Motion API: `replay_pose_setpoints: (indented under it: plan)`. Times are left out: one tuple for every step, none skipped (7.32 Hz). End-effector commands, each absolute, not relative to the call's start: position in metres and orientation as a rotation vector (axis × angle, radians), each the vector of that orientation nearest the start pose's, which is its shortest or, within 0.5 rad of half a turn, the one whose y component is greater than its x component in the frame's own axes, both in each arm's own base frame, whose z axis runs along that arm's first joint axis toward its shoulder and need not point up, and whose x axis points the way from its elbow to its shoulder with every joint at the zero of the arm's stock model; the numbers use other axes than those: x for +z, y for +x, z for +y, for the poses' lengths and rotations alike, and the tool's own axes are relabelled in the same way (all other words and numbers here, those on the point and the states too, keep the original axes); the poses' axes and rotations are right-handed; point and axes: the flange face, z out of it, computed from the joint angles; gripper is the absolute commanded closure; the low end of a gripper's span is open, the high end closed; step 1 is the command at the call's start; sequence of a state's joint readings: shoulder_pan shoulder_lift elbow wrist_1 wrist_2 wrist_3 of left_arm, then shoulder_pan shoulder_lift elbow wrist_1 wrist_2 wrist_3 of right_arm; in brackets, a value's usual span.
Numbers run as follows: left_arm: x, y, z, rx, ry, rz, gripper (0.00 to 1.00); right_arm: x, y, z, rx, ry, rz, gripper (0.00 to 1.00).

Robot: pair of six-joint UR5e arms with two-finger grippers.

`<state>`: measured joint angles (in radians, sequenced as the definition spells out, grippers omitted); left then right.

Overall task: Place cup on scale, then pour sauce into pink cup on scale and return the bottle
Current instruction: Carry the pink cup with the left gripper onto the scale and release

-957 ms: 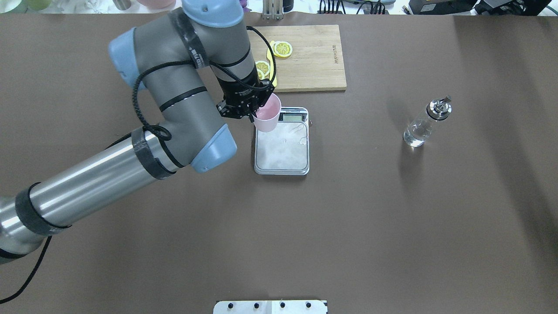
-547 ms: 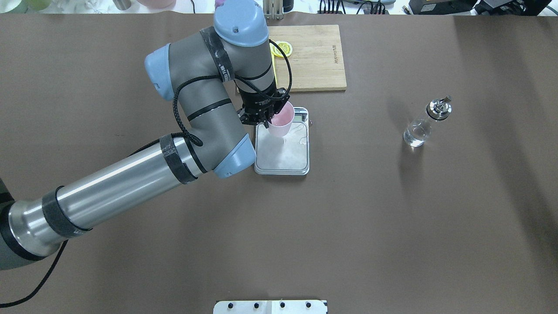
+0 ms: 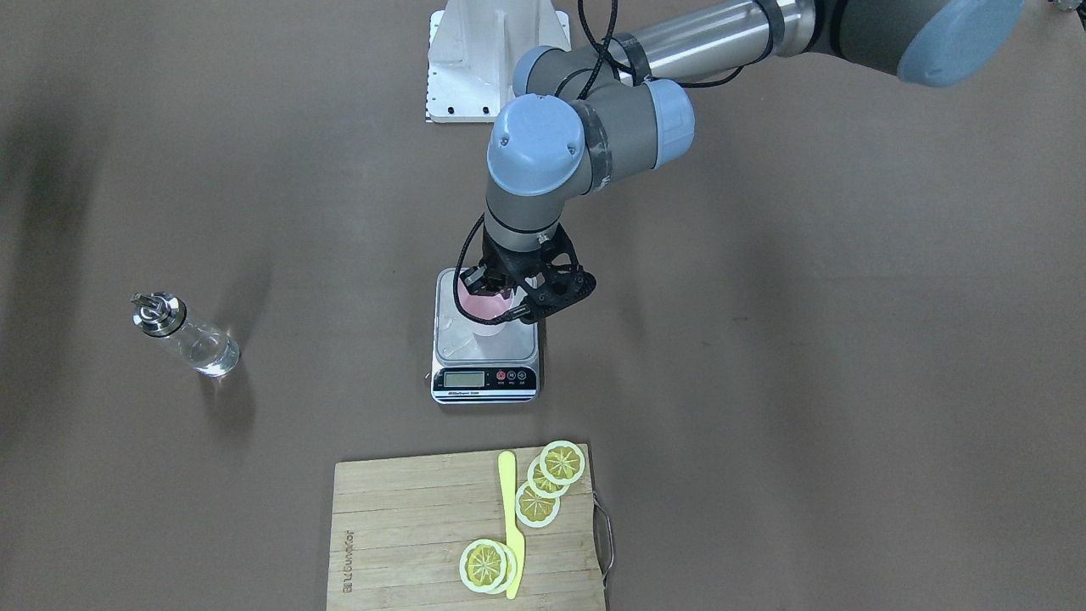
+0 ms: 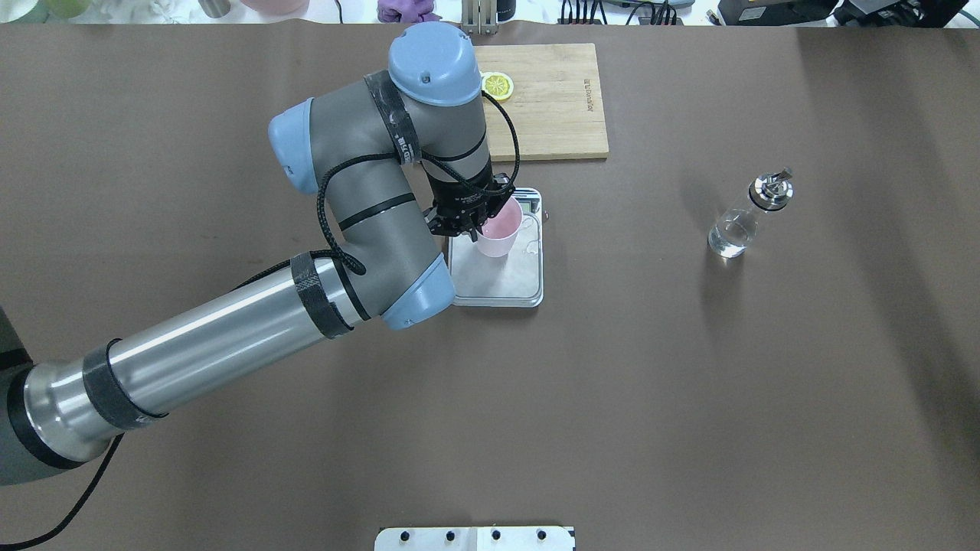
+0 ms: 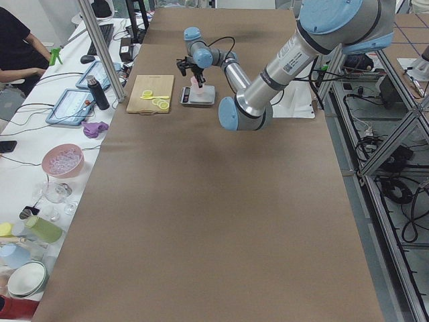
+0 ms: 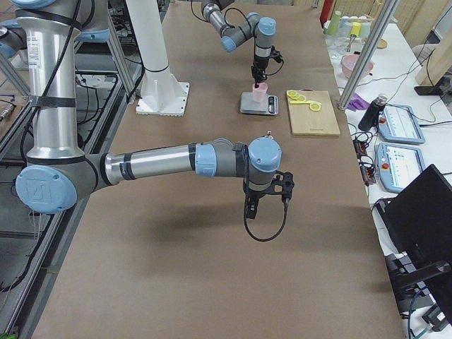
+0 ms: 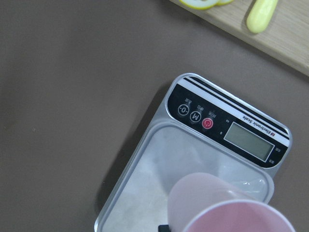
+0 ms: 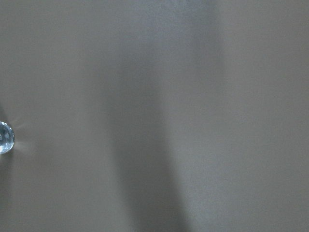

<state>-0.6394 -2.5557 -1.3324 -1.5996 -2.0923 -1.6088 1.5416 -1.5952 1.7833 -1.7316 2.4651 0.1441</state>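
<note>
The pale pink cup (image 4: 501,227) is upright in my left gripper (image 4: 482,222), which is shut on its rim. It hangs low over the far part of the scale's (image 4: 501,283) steel platform; I cannot tell whether it touches. The front view shows the cup (image 3: 482,307) behind the scale's display strip (image 3: 484,382), and the left wrist view shows the cup (image 7: 227,208) over the scale (image 7: 193,145). The clear bottle (image 4: 736,228) with its metal spout stands alone to the right. My right gripper (image 6: 267,192) shows only in the exterior right view, over bare table; it is empty, but I cannot tell whether it is open or shut.
A wooden cutting board (image 4: 555,99) with lemon slices (image 3: 543,484) and a yellow knife (image 3: 509,518) lies just beyond the scale. The robot's white base plate (image 3: 479,59) is on the robot's side. Brown table surface lies between scale and bottle.
My left arm has carried the cup to the right and lower, from the scale's far-left corner to over its platform. The bottle has not moved.
</note>
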Motion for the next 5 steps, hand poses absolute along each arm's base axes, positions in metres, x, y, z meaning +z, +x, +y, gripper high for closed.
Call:
replay_pose_setpoints:
  plan:
    - [0.129,0.571,-0.529,-0.424,-0.233,0.892,0.09,0.573,0.042,-0.478,0.094,-0.049,-0.894,0.00]
    - [0.127,0.569,-0.529,-0.425,-0.217,0.901,0.03,0.571,0.041,-0.479,0.089,-0.043,-0.894,0.00]
    - [0.116,0.562,-0.524,-0.419,-0.206,0.921,0.03,0.565,0.041,-0.478,0.084,-0.030,-0.894,0.00]
    - [0.108,0.549,-0.522,-0.420,-0.194,0.939,0.03,0.554,0.041,-0.480,0.077,-0.012,-0.894,0.00]
    - [0.114,0.529,-0.521,-0.431,-0.184,0.949,0.03,0.538,0.041,-0.480,0.063,0.021,-0.893,0.00]
